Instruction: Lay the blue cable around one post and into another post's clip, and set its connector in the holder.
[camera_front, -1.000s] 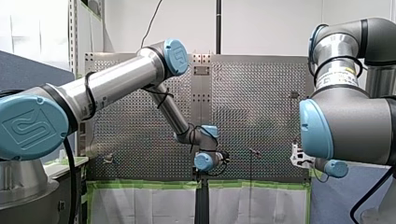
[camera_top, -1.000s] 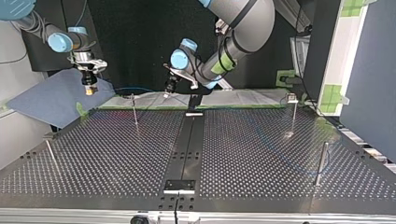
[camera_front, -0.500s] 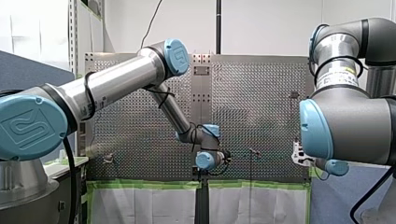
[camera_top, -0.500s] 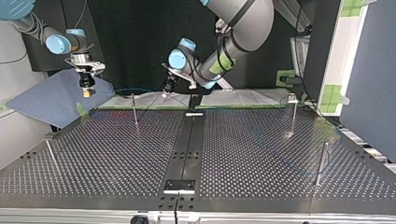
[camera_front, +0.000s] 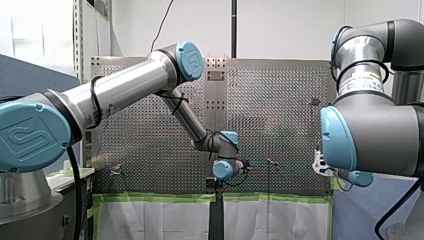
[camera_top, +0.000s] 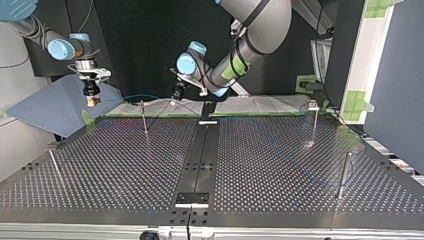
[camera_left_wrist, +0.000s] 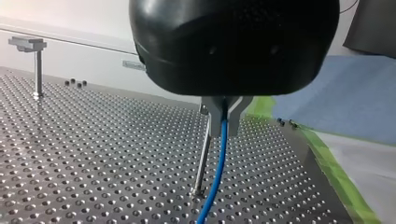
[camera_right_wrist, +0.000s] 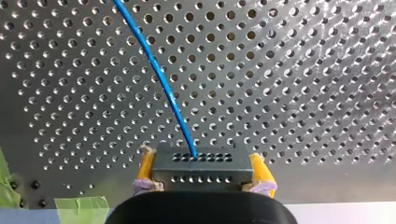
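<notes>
Left gripper (camera_left_wrist: 224, 112) is pinched shut on the blue cable (camera_left_wrist: 217, 163), just beside the thin post (camera_left_wrist: 202, 161), probably to steer the run around it. Cable drops from the grip to the table (camera_left_wrist: 93, 154), near-parallel to the post. Right gripper (camera_right_wrist: 203, 171) clamps the connector (camera_right_wrist: 201, 161) between yellow pads (camera_right_wrist: 145, 168), apart from the post, likely anchoring that end; cable leaves the connector face slanting off to the left

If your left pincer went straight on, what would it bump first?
Probably the perforated table, by the foot of the thin post. That post stands close beside my left pincer, so it might brush it first.
</notes>
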